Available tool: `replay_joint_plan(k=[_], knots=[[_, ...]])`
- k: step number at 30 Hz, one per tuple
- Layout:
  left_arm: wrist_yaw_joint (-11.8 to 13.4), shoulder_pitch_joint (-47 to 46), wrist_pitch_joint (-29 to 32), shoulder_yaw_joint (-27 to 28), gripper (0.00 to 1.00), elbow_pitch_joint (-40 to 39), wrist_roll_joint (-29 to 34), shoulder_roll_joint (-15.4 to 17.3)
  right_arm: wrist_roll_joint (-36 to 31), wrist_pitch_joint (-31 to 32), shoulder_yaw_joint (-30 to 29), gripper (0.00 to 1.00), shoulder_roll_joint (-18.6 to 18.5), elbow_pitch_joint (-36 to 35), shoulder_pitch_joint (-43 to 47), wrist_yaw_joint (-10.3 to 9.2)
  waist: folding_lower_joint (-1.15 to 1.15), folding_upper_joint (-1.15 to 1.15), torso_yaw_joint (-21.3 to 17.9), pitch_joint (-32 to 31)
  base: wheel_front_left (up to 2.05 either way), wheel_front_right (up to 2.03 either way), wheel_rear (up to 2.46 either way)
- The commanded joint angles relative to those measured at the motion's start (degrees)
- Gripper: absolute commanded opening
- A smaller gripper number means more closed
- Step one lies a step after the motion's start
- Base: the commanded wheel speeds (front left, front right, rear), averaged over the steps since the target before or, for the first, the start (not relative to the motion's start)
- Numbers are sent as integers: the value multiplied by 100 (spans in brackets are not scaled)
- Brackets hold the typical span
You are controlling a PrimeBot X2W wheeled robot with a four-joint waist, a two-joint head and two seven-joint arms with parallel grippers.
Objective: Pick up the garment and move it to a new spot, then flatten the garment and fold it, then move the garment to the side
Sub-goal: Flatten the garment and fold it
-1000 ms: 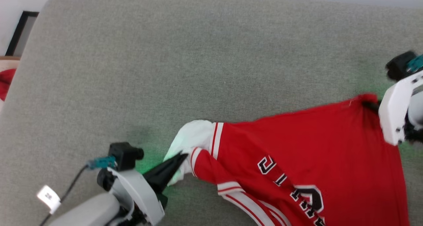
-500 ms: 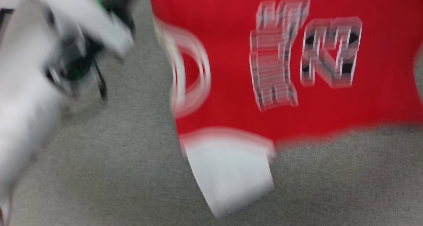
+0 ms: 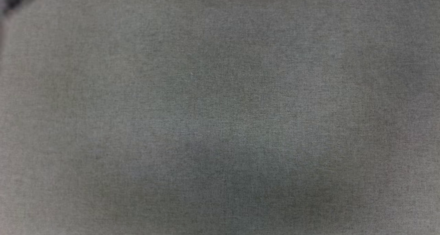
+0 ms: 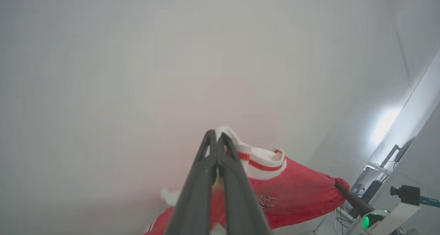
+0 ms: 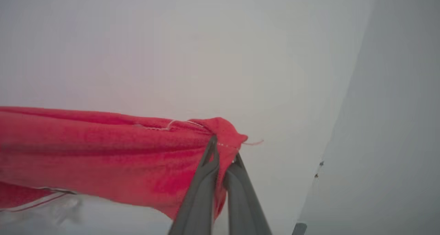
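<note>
left gripper (image 4: 217,134): fingers pressed together, pinching the shirt's (image 4: 295,190) white-and-red striped trim (image 4: 261,161).
right gripper (image 5: 225,148): clamped tight on a bunched red hem corner; a loose thread sticks out beside it.
shirt: hanging in a red band between the two grips and sagging mid-span. Both wrist views look past it at a pale wall (image 5: 172,39).
change: a second ago the shirt lay on the grey surface (image 3: 220,111), stretched towards its near right edge. Now it looks lifted clear. Same two pinch points, neither has slipped.
head view: blurred stretch of bare grey fabric. The shirt has been lifted out of view since then.
position: can't tell which edge or corner of the surface the shirt hangs over.
task meaning: pick-up looks done and the carry to a new spot is under way. Flatten, fold and move aside are all still open.
risk: the hem grip is a small bunch. A fast swing could pull it out or let the sleeves tangle before laydown.
</note>
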Motion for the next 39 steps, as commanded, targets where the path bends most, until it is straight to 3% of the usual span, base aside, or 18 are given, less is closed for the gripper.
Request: replay_joint_plan(k=[1, 7, 13, 16, 21, 30, 35, 39], knots=[[18, 310, -44, -59, 0, -10, -42, 91, -52, -60, 56, 0, 37, 55, 202, -10, 0, 0, 0, -5, 0, 0, 0], [15, 1850, -488, -273, 0, -688, -357, 6, 425, -241, 565, 0, -18, -202, 1454, -9, 0, 0, 136, -207, 0, 0, 0], [14, 3629, -694, -462, 0, -1506, -348, 263, 1313, 3, 1234, 0, -299, -1154, 3193, -9, 0, 0, 99, -563, 0, 0, 0], [13, 4419, -727, -368, 0, -1919, -316, 367, 1775, 179, 1442, 0, -576, -1797, 4068, -8, 0, 0, 101, -745, 0, 0, 0], [13, 5614, -732, 276, 0, -2567, 88, 404, 2243, 526, 1575, 0, -1152, -2951, 5392, -8, 0, 0, 93, -1028, 0, 0, 0], [13, 7557, -735, 1034, 0, -3592, 780, 571, 2557, 1359, 646, 0, -1839, -4849, 7546, -9, 0, 0, -9, -1461, 0, 0, 0], [13, 8588, -735, 1341, 0, -4290, 993, 783, 2449, 2048, -336, 0, -1742, -5992, 8856, -8, 0, 0, -56, -1521, 0, 0, 0], [13, 9315, -726, 1483, 0, -4799, 1223, 946, 2238, 2702, -1240, 0, -1448, -6998, 9871, -8, 0, 0, -53, -1526, 0, 0, 0]])
